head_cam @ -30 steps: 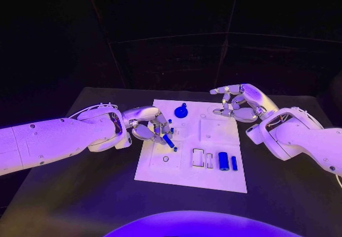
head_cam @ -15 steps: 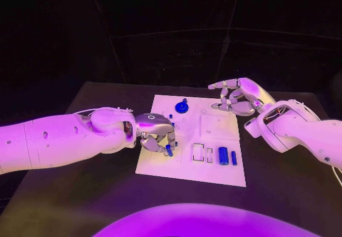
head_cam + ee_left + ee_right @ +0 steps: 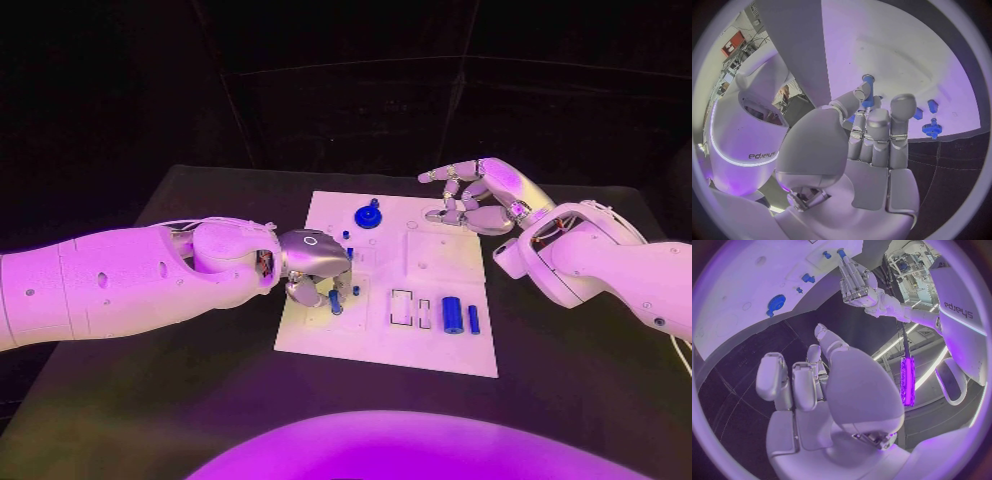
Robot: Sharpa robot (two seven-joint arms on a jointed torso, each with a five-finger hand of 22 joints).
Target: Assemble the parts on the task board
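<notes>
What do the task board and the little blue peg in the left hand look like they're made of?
The task board looks like rigid matte white plastic: flat, evenly coloured, with crisp cut-out recesses. The blue peg, held by the left hand, looks like smooth moulded or printed plastic, uniformly coloured, though painted metal can't be ruled out.

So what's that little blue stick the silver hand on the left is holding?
It is a slim blue peg, smooth and plastic-looking, with a flat end. The left hand pinches it between its fingertips and holds it roughly upright over the left side of the white board. In the left wrist view the peg sticks out past the fingers. Whether its lower end touches the board is unclear.
</notes>
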